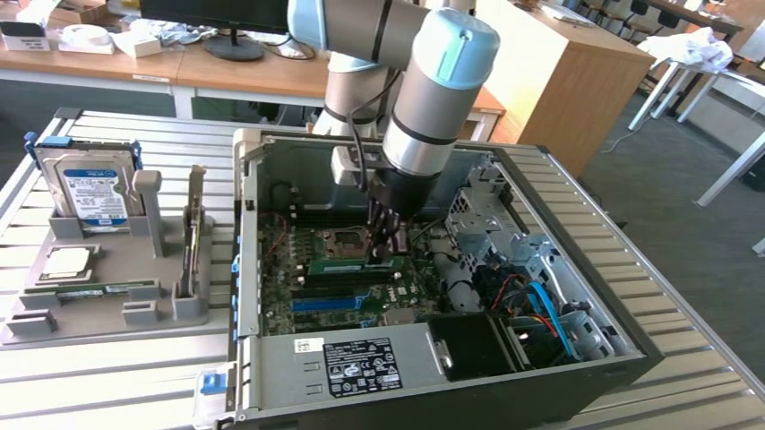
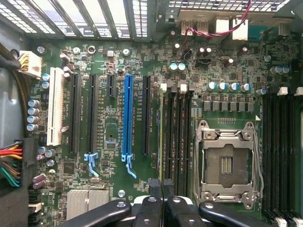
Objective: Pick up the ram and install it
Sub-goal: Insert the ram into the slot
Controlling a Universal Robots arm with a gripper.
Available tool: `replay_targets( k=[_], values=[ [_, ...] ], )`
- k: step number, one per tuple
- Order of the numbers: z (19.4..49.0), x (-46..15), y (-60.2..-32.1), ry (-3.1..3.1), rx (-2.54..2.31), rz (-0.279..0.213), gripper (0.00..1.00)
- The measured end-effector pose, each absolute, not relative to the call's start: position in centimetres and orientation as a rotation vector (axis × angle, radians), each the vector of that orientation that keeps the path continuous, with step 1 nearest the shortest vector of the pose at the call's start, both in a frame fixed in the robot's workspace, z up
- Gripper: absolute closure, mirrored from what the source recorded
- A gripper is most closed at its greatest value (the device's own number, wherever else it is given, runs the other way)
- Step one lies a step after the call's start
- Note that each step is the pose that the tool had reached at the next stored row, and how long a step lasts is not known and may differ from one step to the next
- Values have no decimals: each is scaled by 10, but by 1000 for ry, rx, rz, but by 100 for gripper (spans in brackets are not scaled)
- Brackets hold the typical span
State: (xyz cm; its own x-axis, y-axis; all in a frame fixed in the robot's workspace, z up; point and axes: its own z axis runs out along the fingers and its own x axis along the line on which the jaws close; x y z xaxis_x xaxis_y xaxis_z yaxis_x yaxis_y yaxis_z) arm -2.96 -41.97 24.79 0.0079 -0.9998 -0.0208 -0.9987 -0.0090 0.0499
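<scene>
With my pincer clenched on the long thin green ram stick, I judge any tilt could jam it against the black memory slot.

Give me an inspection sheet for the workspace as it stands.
Surface: slatted metal table, bearing open PC case and grey fixture.
Job's things: ram at the memory slots beside the empty CPU socket; seating unclear.
Clutter: hard drive and processor chip in the fixture.
Gripper: gripper inside the case, shut on the ram.
Cables: blue and orange cables in the case's corner.
Surroundings: wooden desks behind.
</scene>
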Motion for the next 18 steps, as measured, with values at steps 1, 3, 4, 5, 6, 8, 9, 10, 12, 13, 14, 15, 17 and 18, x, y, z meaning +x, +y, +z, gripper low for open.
replay_targets(
  k=[1,3,4,5,6,8,9,10,12,13,14,15,17,18],
  values=[
    [247,-30,-420,-2197,2215,-78,89],
    [247,-30,-420,-2197,2215,-78,89],
    [246,-30,-420,-2197,2215,-78,89],
    [246,-30,-420,-2197,2215,-78,89],
    [246,-30,-420,-2197,2215,-78,89],
    [245,-30,-420,-2197,2215,-78,89],
    [244,-30,-420,-2197,2215,-78,89],
    [244,-30,-420,-2197,2215,-78,89],
    [243,-30,-420,-2197,2215,-78,89],
    [243,-30,-420,-2197,2215,-78,89],
    [242,-30,-420,-2197,2215,-78,89],
    [242,-30,-420,-2197,2215,-78,89],
    [242,-30,-420,-2197,2215,-78,89],
    [242,-30,-420,-2197,2215,-78,89]
  ],
)
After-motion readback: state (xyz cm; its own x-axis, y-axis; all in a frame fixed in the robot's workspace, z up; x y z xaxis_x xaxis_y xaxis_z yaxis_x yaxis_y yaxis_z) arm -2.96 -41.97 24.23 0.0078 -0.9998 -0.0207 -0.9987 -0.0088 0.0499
